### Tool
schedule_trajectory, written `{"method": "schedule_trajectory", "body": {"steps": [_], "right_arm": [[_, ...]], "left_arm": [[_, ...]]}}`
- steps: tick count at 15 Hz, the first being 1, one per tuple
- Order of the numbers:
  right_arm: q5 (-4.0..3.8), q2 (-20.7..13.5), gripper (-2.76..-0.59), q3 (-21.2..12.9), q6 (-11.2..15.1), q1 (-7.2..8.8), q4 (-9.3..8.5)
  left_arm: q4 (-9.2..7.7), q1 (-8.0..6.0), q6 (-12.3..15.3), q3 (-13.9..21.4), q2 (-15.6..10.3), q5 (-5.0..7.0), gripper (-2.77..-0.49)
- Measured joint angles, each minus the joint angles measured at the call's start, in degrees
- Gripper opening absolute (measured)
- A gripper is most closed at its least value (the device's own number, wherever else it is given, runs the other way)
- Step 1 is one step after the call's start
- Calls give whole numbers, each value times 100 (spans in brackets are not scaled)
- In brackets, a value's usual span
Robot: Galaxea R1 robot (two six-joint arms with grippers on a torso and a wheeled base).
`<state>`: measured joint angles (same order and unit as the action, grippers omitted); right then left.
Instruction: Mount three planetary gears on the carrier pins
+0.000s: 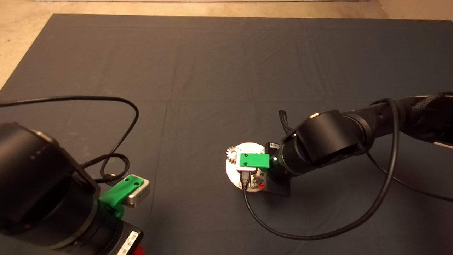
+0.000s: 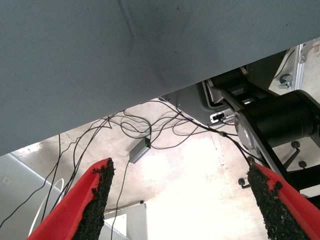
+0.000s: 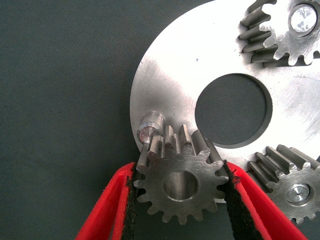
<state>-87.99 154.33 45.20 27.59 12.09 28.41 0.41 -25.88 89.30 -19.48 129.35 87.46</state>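
No text can be read; white labels (image 1: 127,243) on the arms show only illegible print.

Black tubular arms (image 1: 329,141) trail black cables (image 1: 318,226); green wrist mounts (image 1: 253,160) carry small silver cameras.

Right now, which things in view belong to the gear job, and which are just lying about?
Job:
right pincer, shut on third gear
two seated gears
bare pin
carrier disc

Lying about:
left pincer, parked open
cables and grey box on floor
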Motion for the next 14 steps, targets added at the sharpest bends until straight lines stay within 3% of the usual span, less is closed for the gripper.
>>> {"method": "schedule_trajectory", "body": {"steps": [14], "right_arm": [[-10, 57, -228, 0, 132, 44, -88]], "left_arm": [[0, 0, -1, 0, 0, -2, -138]]}}
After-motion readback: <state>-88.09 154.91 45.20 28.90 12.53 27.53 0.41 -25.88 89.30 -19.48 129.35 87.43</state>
